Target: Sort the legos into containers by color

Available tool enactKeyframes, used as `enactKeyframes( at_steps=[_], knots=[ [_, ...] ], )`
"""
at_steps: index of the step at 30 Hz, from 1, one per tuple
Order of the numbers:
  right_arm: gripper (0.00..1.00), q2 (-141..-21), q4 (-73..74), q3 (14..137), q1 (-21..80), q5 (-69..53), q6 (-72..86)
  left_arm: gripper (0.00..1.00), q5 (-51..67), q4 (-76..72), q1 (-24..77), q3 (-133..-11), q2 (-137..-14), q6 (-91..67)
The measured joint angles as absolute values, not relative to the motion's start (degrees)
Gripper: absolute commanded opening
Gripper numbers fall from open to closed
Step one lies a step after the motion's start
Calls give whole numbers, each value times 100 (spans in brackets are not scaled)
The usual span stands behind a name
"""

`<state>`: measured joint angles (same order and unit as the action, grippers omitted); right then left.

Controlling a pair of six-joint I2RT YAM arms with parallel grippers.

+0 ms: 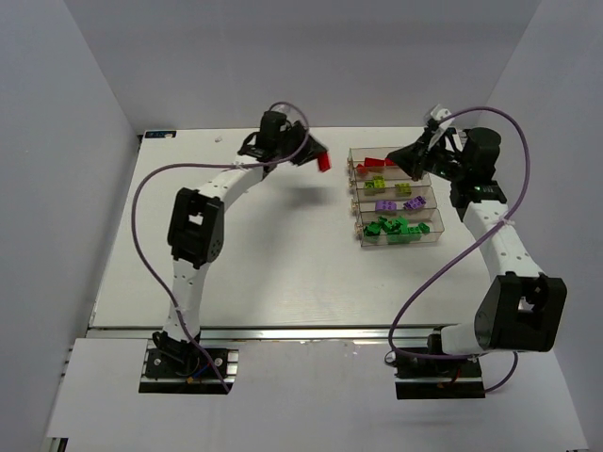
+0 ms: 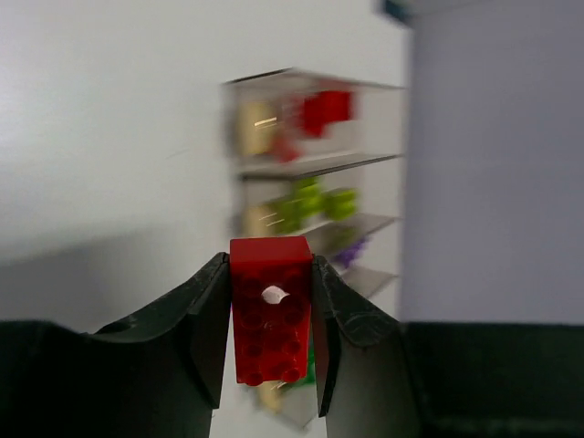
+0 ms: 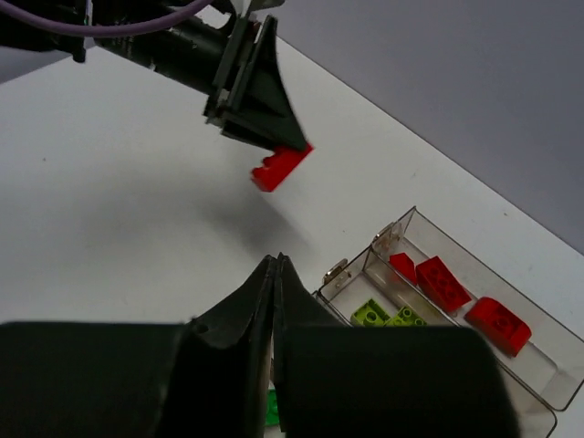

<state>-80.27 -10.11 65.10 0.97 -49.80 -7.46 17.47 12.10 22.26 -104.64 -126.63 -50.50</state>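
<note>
The left tool (image 2: 271, 269) is clenched on a red brick (image 2: 270, 315), its fingers pressing the brick's two long sides and the studded face turned to the wrist camera. The brick sticks out past the fingertips, so the grip looks secure but shallow. Carry it level and without a jerk.

Beneath the tool lies bare table (image 1: 264, 273), and the brick hangs clear of it. Ahead of the tool stand the containers (image 1: 426, 203). The bin at their far end (image 3: 538, 360) already holds red legos, so that is likely the target. Bring the brick over that bin's open top, lower it until it is just above the rim, and only then open the fingers, so it cannot bounce into the yellow-green bin beside it.

Beyond, the right tool (image 1: 413, 168) hovers over the same end of the row, clenched on nothing. Enter from the end nearest the left tool to avoid it.

The left arm reaches forward from its base, elbow bent, forearm angling toward the bins, wrist raised.
</note>
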Motion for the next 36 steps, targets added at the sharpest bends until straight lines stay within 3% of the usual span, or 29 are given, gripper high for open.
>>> enactKeyframes(
  at_steps=[9,18,32,34,36],
  knots=[
    [0,-7581,-1087,5981,-486,-5039,-548,0,1691,-1194,2862,-13063,-14709,-5830],
    [0,-7227,-1203,5570,-825,-5137,-388,0,410,-1905,3063,-13369,-15786,-5612],
    [0,-7157,-1240,5260,-965,-5177,-185,0,-279,-2265,3424,-13592,-15823,-5596],
    [0,-7157,-1273,5260,-965,-5179,-172,3,-366,-2237,3452,-13605,-15823,-5588],
    [0,-7157,-1326,5260,-965,-5179,-152,14,-445,-2174,3470,-13625,-15823,-5564]
  ],
)
